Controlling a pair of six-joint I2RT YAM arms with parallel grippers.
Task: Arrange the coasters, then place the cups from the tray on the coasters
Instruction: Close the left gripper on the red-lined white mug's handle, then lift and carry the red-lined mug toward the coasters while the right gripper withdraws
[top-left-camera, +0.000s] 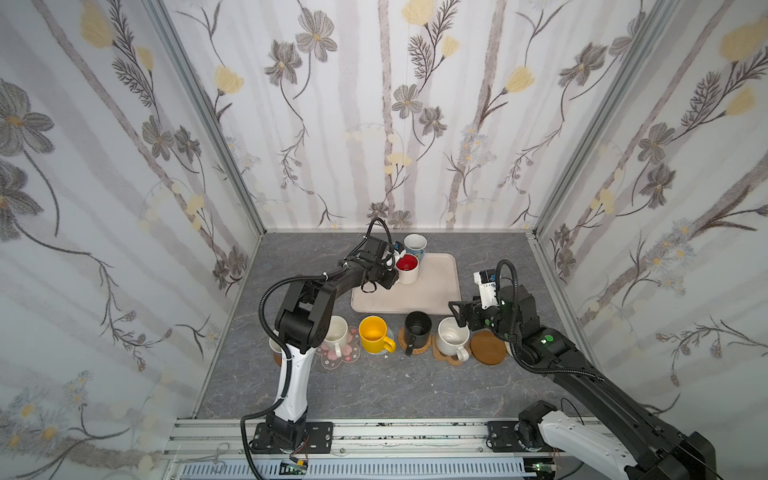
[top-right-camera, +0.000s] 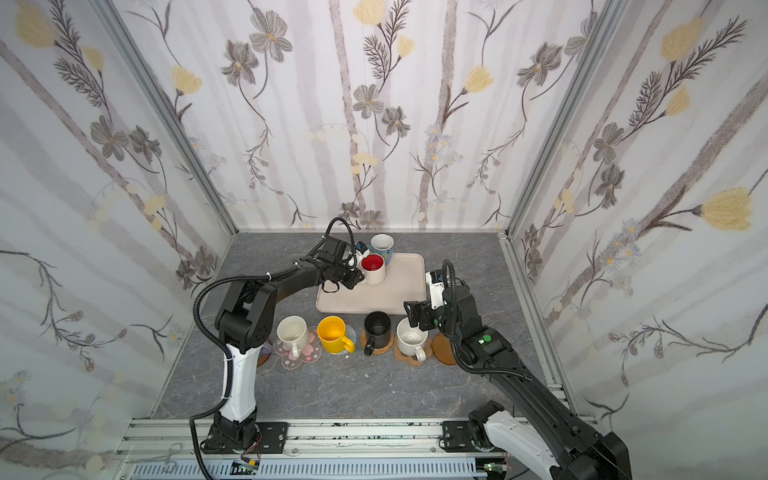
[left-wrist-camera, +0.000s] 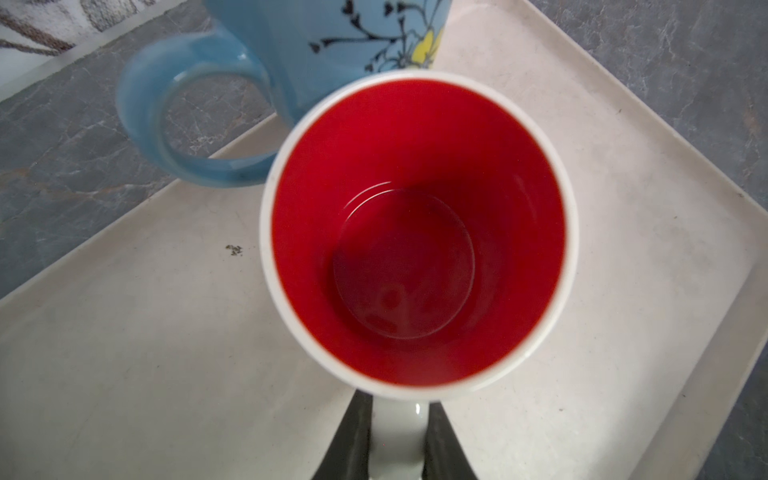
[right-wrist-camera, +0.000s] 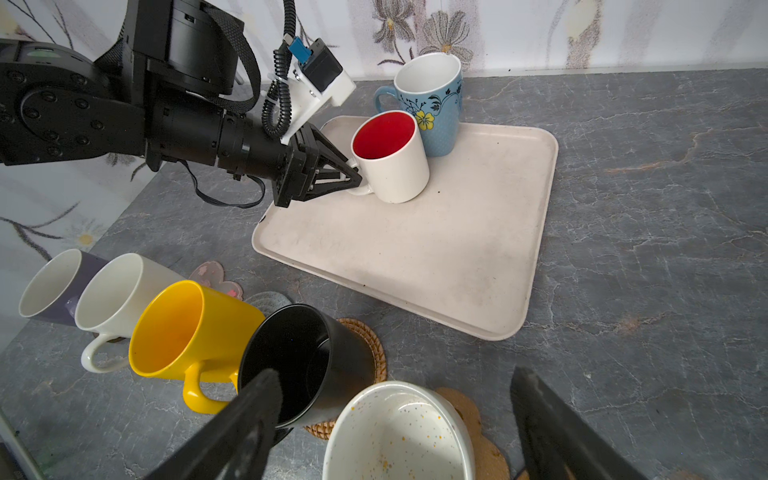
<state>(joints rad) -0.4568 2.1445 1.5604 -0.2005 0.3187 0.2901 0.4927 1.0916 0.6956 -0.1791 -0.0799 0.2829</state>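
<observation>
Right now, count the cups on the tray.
2. The red-lined cup sits in the far left part of the tray, its handle pinched by the left tool. The blue cup stands just behind it at the far edge. None looks hidden.

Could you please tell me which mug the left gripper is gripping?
The white mug with the red inside: the left gripper pinches its handle, whereas the blue flowered mug behind it is not gripped.

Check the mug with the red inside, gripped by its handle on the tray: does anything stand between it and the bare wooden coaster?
Yes. The right gripper hangs open above the speckled mug, roughly on the straight line from the red-lined mug to the wooden coaster. That mug also stands close beside the coaster.
</observation>
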